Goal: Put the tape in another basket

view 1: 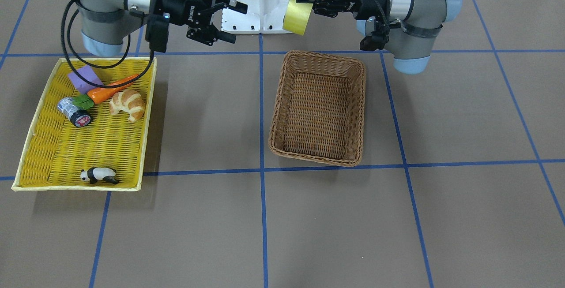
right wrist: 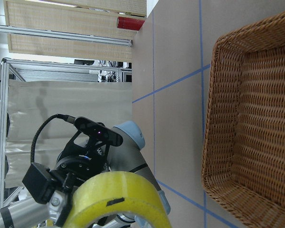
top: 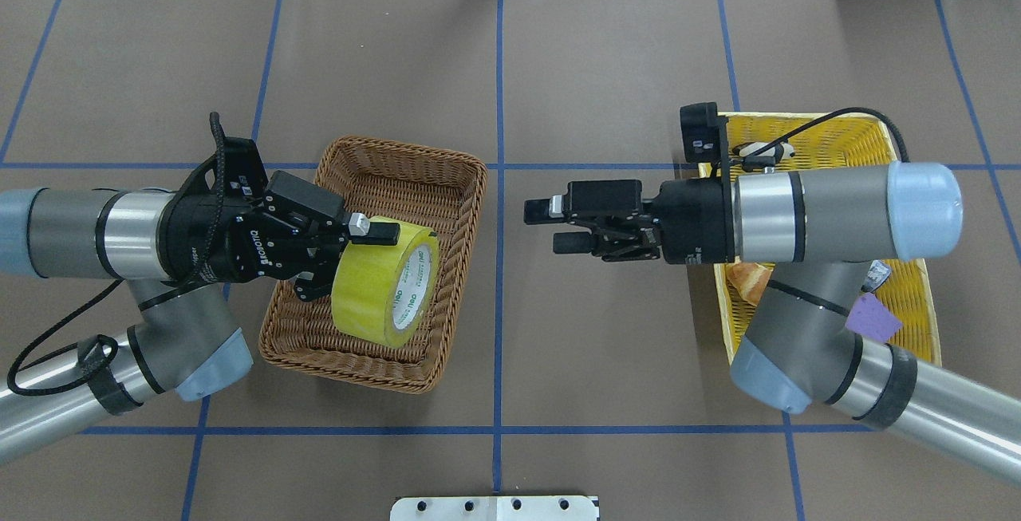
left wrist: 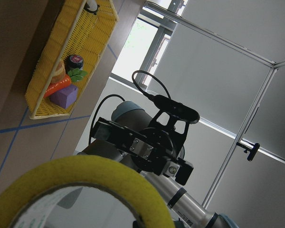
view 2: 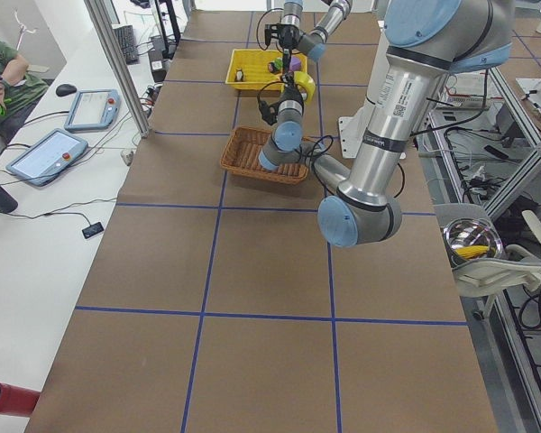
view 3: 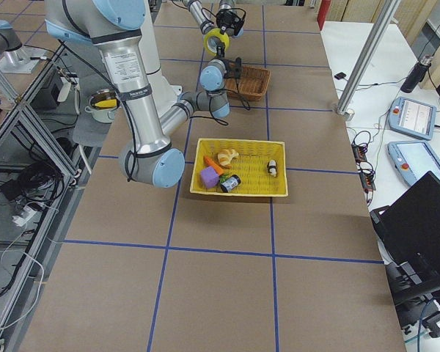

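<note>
The yellow tape roll [top: 387, 282] hangs in the air, gripped by my left gripper [top: 359, 262], which is shut on its wall. In the front view the tape [view 1: 300, 8] and left gripper [view 1: 309, 3] are above the robot-side end of the brown wicker basket [view 1: 324, 56]. The basket's rim [top: 399, 150] shows around the roll from overhead, and nothing lies in it. My right gripper [top: 546, 226] is open and empty, facing the tape between basket and tray; it also shows in the front view [view 1: 235, 22]. The tape fills the bottom of both wrist views [left wrist: 85, 175] [right wrist: 118, 197].
The flat yellow tray [view 1: 26, 147] holds a croissant [view 1: 128, 105], carrot [view 1: 110, 91], purple block [view 1: 84, 80], silver cylinder [view 1: 73, 111] and panda figure [view 1: 99, 175]. My right arm hangs over that tray [top: 917, 297]. The white robot base [view 1: 260, 1] stands behind the basket.
</note>
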Motion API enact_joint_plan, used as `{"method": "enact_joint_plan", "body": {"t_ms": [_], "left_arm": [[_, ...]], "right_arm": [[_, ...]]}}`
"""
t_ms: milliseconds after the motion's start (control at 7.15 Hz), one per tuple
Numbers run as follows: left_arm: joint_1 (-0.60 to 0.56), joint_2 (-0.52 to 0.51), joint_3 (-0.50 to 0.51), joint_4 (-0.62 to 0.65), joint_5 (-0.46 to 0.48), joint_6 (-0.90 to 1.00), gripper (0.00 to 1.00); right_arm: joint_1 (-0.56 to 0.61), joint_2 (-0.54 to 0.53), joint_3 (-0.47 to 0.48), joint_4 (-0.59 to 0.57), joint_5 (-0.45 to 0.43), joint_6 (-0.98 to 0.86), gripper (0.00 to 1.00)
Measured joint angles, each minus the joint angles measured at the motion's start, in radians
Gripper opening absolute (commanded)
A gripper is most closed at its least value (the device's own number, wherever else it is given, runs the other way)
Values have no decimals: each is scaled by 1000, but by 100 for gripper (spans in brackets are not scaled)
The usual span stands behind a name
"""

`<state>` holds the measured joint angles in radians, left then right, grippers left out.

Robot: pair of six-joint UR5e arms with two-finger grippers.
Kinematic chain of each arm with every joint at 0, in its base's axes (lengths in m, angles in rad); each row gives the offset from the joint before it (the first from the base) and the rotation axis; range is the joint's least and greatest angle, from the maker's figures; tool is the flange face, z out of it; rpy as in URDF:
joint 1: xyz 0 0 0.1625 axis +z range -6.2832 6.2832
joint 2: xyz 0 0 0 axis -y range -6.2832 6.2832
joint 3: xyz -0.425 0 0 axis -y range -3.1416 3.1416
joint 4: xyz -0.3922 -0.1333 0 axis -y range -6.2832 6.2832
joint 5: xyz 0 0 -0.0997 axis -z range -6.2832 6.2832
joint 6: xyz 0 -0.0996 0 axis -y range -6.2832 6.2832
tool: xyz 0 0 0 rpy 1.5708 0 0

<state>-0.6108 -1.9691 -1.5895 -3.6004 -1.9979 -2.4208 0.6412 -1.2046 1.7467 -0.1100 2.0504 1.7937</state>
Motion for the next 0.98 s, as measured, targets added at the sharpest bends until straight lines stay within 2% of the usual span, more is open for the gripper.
{"method": "enact_joint_plan", "body": {"t_ms": [280, 420, 699, 839, 979], "left_arm": [[-50, 54, -20, 97, 1, 152, 0], [-86, 70, -65, 219, 0, 242, 0], [-119, 111, -261, 637, -2, 489, 0], [-111, 120, -371, 895, 0, 612, 0], [-92, 122, -439, 1082, 4, 701, 0]], "right_arm": [[160, -12, -45, -80, 142, -114, 99], [230, -14, -57, -169, 174, -236, 99], [353, -15, -61, -377, 193, -487, 99], [409, -15, -57, -483, 197, -590, 99], [460, -15, -54, -583, 199, -698, 100]]}}
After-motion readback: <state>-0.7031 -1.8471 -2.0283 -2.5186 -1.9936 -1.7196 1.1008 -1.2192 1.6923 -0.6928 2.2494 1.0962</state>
